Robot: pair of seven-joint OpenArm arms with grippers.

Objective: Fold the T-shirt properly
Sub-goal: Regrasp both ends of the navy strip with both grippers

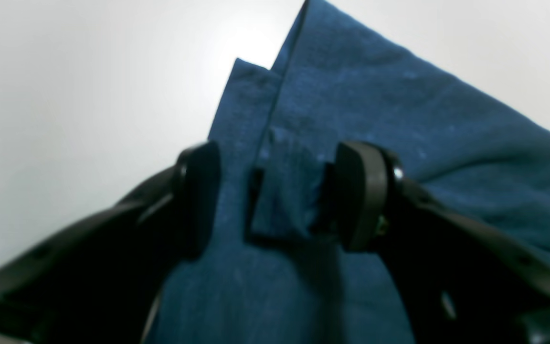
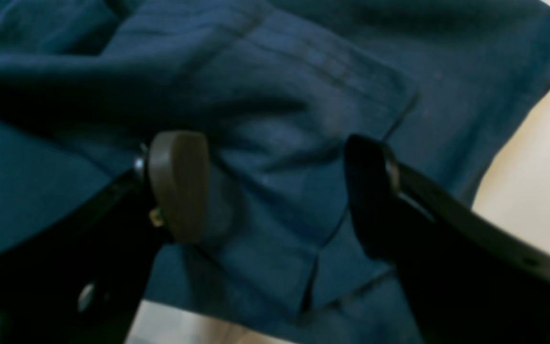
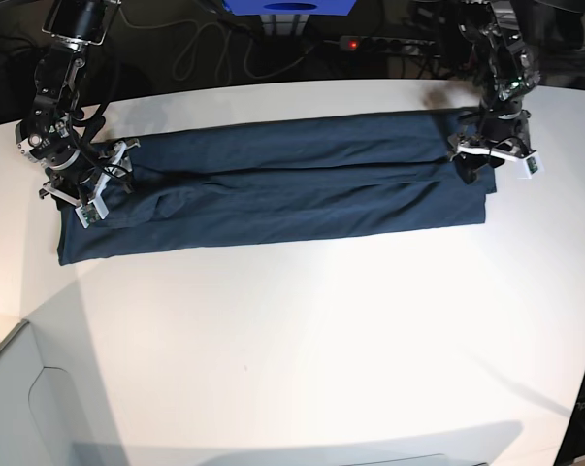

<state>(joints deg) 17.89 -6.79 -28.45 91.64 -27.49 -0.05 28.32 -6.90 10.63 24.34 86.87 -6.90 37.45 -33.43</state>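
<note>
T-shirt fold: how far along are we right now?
Done: the T-shirt lies on the table as a long narrow band, its sides apparently folded in lengthwise. In hand: nothing is gripped; the left gripper and right gripper sit open over the band's opposite ends, cloth loose between the jaws. Left: the crosswise folds to shorten the band into a compact stack.

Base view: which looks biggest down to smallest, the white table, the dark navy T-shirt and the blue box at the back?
1. White round-edged table, by far the largest.
2. Dark navy-blue cotton T-shirt, folded into a long strip across the table.
3. Blue box, smallest here, though the frame's top edge cuts it off and it sits farther away, so its true size is unsure.
</note>
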